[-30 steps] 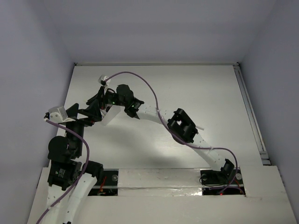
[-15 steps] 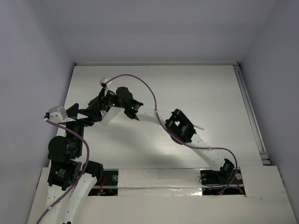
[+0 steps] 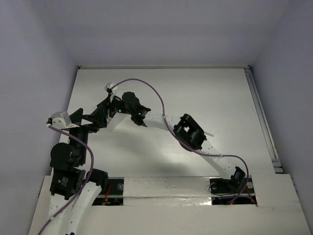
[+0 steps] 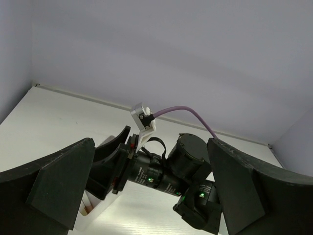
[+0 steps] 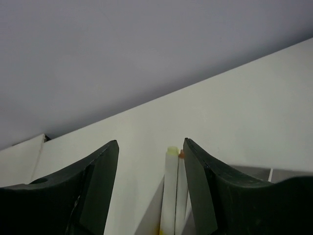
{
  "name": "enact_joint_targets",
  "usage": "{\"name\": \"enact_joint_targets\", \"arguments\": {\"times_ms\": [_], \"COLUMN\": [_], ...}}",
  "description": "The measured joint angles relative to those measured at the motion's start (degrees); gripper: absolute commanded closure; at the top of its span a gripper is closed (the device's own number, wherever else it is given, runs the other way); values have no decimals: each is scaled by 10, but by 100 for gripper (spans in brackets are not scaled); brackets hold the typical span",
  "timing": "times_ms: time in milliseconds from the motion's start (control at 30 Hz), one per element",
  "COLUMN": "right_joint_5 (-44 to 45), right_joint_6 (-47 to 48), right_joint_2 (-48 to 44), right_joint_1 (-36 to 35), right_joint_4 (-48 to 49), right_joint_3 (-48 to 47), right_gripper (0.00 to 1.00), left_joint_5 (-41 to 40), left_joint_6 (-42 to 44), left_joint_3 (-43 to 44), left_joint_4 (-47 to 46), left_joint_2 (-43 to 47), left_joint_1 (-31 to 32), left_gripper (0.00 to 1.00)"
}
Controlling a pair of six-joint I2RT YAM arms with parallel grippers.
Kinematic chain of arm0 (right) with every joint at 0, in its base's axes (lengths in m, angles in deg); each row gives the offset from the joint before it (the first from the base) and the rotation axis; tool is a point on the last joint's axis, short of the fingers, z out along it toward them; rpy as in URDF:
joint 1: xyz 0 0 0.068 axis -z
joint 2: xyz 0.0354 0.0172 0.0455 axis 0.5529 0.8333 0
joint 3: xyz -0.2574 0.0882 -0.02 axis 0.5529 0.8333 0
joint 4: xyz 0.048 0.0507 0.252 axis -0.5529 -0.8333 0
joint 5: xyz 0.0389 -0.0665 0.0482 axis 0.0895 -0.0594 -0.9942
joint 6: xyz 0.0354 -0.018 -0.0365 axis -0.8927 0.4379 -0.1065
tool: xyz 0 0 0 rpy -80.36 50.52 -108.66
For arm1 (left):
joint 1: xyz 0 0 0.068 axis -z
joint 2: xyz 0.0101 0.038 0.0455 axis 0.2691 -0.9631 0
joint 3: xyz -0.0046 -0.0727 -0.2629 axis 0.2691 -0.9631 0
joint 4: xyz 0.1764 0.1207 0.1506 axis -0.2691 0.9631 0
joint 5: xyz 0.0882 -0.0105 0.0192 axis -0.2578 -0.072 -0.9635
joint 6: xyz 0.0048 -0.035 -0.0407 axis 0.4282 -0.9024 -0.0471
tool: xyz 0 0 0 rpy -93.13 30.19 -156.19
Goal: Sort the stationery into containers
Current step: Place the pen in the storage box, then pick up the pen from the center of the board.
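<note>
Right end effector [image 5: 150,143], parted and holding nothing, flanks two white sticks [image 5: 171,186] pointing forward.

No legible text or markings anywhere

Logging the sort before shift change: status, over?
Left claw wide open, empty. Right claw open astride two thin white sticks, one yellow-tipped, at the white translucent plastic box. Right arm close ahead of left claw.

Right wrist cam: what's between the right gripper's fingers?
Two thin white sticks, side by side, one yellow-tipped, lie between the open fingers of the right gripper. That shows only in the right wrist view.
</note>
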Motion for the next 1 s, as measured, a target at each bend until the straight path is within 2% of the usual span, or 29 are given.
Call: {"name": "enact_joint_targets", "arguments": {"times_ms": [167, 267, 367, 467, 600, 767, 900, 1000], "right_joint_5": [-8, -17, -20, 9, 120, 199, 249, 273], "right_joint_6": [-1, -2, -2, 17, 50, 69, 92, 118], "right_joint_2": [-97, -205, -348, -478, -590, -635, -609, -570], "right_joint_1": [10, 31, 83, 153, 204, 241, 308, 340], "right_joint_4": [0, 1, -18, -95, -267, -483, -623, -684], "right_joint_3": [136, 270, 422, 522, 573, 610, 607, 593], "right_gripper": [38, 38, 39, 39, 42, 42, 41, 39], "left_joint_5": [4, 5, 9, 9, 9, 7, 3, -1], "left_joint_6": [0, 0, 1, 1, 2, 3, 5, 5], "left_joint_3": [0, 0, 0, 0, 0, 0, 0, 0], "left_joint_4": [0, 0, -1, -2, -2, -2, -2, -1], "left_joint_2": [0, 2, 14, 29, 47, 63, 75, 83], "left_joint_1": [2, 7, 15, 24, 45, 71, 87, 94], "left_gripper": [1, 1, 1, 1, 1, 1, 1, 1]}}
